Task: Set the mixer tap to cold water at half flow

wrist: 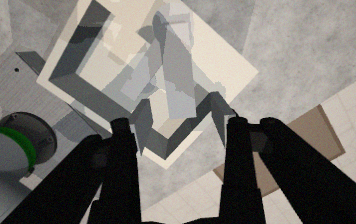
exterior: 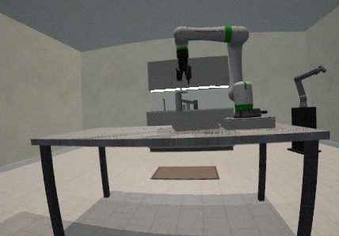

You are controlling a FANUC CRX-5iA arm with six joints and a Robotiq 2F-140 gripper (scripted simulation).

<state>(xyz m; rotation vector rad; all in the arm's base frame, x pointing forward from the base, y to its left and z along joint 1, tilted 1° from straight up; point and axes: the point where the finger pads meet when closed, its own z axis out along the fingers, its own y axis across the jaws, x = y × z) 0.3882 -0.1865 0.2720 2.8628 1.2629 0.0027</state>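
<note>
The mixer tap (exterior: 180, 100) stands at the back of a sink basin (exterior: 190, 117) set in the table, its spout reaching right. My gripper (exterior: 183, 76) hangs well above the tap with its fingers pointing down, apart from it. In the wrist view the grey tap (wrist: 172, 85) lies below and between my two black fingers, over the pale basin (wrist: 145, 75). The gripper (wrist: 180, 150) is partly open with nothing between the fingers. I cannot make out the lever's position or the red and blue dots.
My arm's base (exterior: 242, 104) sits on a plate to the right of the sink. A grey panel (exterior: 207, 73) stands behind the tap. A small second arm on a black pedestal (exterior: 303, 115) stands at the far right. A brown mat (exterior: 184, 173) lies on the floor.
</note>
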